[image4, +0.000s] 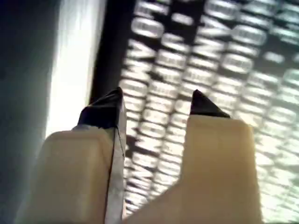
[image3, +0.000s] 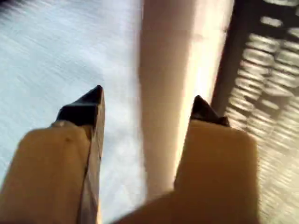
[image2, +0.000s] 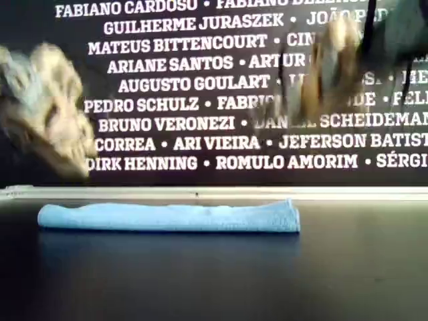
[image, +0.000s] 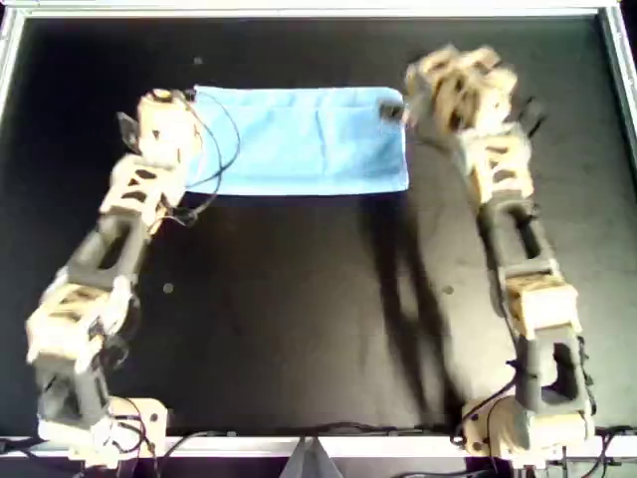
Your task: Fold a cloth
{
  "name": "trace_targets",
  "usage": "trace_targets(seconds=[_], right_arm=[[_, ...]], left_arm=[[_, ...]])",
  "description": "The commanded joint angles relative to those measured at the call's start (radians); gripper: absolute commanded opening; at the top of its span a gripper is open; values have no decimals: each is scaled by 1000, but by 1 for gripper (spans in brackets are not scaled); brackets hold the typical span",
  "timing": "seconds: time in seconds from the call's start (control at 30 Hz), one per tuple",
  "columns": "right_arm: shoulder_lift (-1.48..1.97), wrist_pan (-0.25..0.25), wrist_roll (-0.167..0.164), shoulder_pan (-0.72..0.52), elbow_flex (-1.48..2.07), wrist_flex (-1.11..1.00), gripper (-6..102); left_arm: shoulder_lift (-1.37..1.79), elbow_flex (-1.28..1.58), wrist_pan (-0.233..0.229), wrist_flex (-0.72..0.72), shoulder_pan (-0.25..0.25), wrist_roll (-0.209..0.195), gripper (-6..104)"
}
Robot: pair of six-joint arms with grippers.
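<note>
Blue cloth (image: 299,139) free, end effectors apart, empty.

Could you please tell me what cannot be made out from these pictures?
- Which arm is which: both wrist views are motion-blurred, showing open jaws.
- Both grippers in the exterior view: smeared by motion blur.
- How many layers the cloth has: its edges are too small in both wider views.

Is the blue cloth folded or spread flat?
Folded: the cloth is a narrow rectangle, and the exterior view shows stacked layers.
</note>
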Motion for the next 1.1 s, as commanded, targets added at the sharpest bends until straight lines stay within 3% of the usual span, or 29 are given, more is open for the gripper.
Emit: trace_targets(seconds=[0.0,0.23,0.43,0.73,1.07], right_arm=[[356,2,-3,3,-57,215,58],[719,3,-2,-9,-60,756,58],[919,2,14,-34,-83,1104,58],[1333,5,0,-44,14,1123,58],[1772,5,0,-44,775,1058,58]], left_arm=[[491,147,-5,43,11,6,66],[1134,558,-5,54,21,6,66],[1489,848,-5,54,15,6,65],[1813,1123,-5,57,21,6,65],[2036,1339,-2,57,18,6,65]])
